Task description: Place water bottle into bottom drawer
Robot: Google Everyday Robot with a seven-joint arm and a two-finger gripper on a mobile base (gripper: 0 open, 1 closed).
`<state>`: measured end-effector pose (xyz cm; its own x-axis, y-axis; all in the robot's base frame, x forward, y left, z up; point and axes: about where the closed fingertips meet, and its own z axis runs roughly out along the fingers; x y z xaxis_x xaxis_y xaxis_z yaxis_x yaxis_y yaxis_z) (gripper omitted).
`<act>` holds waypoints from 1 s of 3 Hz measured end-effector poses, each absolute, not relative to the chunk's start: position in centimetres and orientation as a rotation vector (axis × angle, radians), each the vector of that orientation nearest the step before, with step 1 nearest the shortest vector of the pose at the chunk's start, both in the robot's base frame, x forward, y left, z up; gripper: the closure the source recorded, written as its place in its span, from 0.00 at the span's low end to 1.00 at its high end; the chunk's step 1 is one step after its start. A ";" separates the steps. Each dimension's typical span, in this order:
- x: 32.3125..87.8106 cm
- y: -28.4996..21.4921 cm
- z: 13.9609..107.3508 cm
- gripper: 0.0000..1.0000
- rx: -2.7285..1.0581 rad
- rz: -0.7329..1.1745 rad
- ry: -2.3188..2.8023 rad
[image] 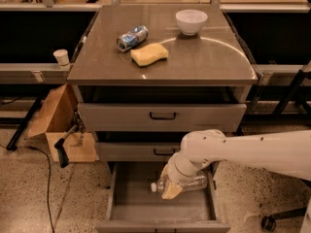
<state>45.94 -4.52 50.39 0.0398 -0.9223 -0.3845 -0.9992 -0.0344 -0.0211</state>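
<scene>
Two-finger gripper point(170, 189) down inside the open, deep grey metal bottom drawer point(130, 204), with the small clear crinkled plastic water bottle point(195, 182) in its grip.

Tan fingers look closed around the bottle near its white-capped neck. The bottle lies on its side, cap to the left, low over the drawer's right half; contact with the floor not discernible. Likely light and thin-walled, so it dents under squeeze and is slick. The stiffer neck or shoulder is the best hold. The drawer floor is flat and plain, with free room on the left. Above are two shallower drawers with black handles, then the grey cabinet top point(209, 64) carrying a yellow sponge point(149, 54), a crushed blue-silver can point(132, 37) and a white bowl point(191, 21). A cardboard box point(52, 114) stands on the speckled floor to the left.
</scene>
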 end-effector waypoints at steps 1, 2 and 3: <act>46.9 -3.7 49.5 1.00 -2.046 0.399 1.959; 47.9 -3.1 48.5 1.00 -2.063 0.422 1.955; 48.7 -2.5 47.1 1.00 -2.074 0.453 1.965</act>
